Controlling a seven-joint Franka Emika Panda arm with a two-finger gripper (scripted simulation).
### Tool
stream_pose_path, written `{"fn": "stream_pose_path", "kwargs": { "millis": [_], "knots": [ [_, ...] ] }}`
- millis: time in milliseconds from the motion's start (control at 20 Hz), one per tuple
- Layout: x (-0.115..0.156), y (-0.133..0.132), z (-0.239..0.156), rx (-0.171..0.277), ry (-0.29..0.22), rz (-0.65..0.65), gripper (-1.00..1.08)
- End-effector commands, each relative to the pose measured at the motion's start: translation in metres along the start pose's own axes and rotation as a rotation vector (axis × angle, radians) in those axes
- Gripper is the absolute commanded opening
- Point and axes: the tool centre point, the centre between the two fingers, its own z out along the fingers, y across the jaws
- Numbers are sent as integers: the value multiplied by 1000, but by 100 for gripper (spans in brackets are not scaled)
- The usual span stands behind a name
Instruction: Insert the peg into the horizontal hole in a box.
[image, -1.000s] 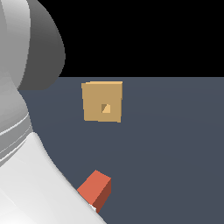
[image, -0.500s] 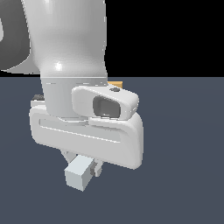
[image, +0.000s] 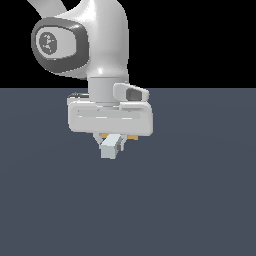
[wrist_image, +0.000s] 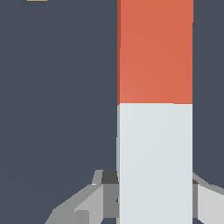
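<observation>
My gripper is shut on the peg, whose whitish-grey end pokes out below the white hand in the exterior view. In the wrist view the peg runs lengthwise, whitish-grey near the fingers and red-orange beyond; the fingers sit against both of its sides. The tan box shows only as thin slivers behind the hand, and as a tiny tan sliver in the wrist view. The hole is hidden.
The dark blue-grey floor spreads around the hand. The white arm and its joint fill the upper middle of the exterior view.
The hand with the peg has moved up and to the exterior view's right and looks farther off. It now covers the box, which showed openly one second ago.
</observation>
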Motion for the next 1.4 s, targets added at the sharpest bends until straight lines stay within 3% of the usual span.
{"fn": "stream_pose_path", "kwargs": {
  "millis": [0,850,1350],
  "knots": [
    [16,-3,-3,-2,0,-24,-100],
    [35,-7,-3,2,0,-43,-100],
    [97,-9,-5,-1,1,-45,-100]
  ]
}}
